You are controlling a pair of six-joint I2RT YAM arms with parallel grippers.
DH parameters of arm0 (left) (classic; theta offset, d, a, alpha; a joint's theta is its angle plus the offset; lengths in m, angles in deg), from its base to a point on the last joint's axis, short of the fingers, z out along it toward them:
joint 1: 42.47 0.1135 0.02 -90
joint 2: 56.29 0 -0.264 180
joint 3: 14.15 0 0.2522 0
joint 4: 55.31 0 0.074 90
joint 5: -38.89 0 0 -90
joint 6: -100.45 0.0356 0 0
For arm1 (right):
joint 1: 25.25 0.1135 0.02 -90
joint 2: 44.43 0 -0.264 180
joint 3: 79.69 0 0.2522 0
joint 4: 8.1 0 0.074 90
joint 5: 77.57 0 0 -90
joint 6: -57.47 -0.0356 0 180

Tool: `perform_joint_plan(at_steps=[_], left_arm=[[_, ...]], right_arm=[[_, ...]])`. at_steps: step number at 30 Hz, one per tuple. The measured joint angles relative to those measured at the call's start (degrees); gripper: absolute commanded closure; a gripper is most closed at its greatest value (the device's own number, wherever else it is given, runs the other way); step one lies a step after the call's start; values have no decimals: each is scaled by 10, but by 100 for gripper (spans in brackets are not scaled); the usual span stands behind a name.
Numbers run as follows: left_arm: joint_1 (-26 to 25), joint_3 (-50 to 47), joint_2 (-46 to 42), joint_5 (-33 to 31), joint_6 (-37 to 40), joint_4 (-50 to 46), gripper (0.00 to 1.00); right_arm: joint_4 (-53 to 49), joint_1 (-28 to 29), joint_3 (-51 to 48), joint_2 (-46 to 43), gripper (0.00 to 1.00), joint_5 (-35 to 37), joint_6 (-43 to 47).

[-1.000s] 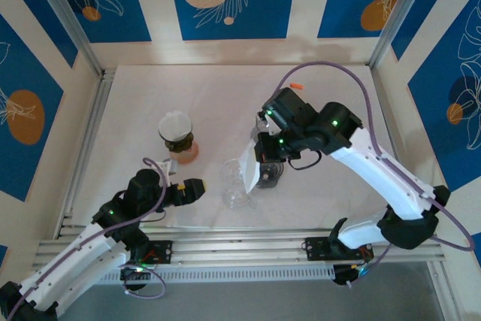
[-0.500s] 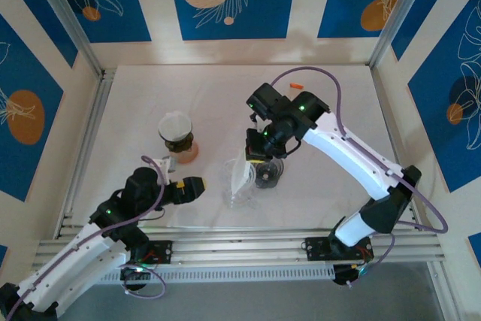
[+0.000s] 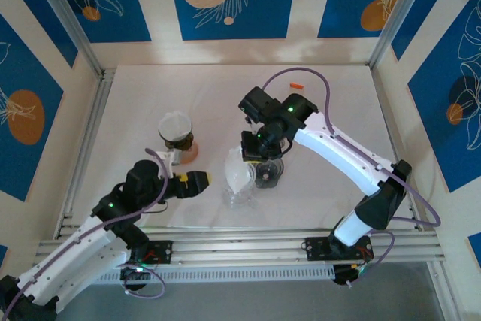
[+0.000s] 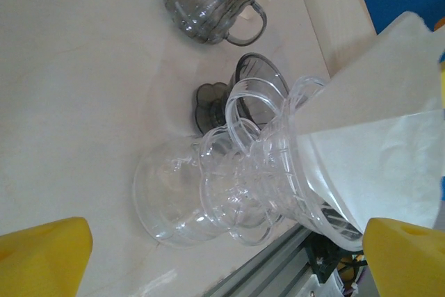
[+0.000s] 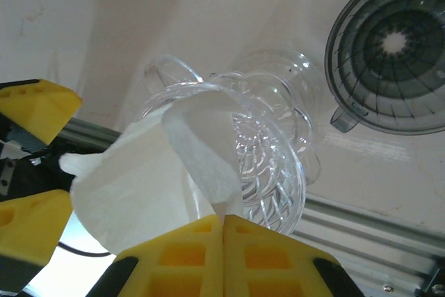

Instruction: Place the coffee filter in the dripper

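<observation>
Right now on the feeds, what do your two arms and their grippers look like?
The left arm and right arm match: white link shells, black joint housings with small green lights, and a thin purple cable looping alongside. The left gripper and right gripper have black bodies and blocky yellow fingers.

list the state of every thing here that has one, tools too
white paper coffee filter: pinched in the right tool, part-way into the clear dripper's mouth, not seated
clear ribbed plastic dripper: on the clear carafe, mouth open, filter edge inside
dark smoked plastic dripper: mouth up, empty
right tool: shut on the filter
left tool: open, holding nothing, beside the clear dripper
</observation>
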Motion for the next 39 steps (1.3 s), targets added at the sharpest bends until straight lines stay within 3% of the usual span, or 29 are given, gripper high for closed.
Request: perform_joint_plan(at_steps=[22, 29, 33, 39], left_arm=[[0, 1, 55, 84, 0, 120, 0], [0, 1, 66, 94, 0, 145, 5], [0, 1, 86, 96, 0, 152, 10], [0, 1, 92, 98, -2, 163, 14]], right_arm=[[6, 73, -7, 18, 89, 136, 70], [10, 87, 5, 27, 80, 151, 75], [12, 92, 9, 27, 69, 160, 77], [12, 101, 9, 26, 70, 179, 81]])
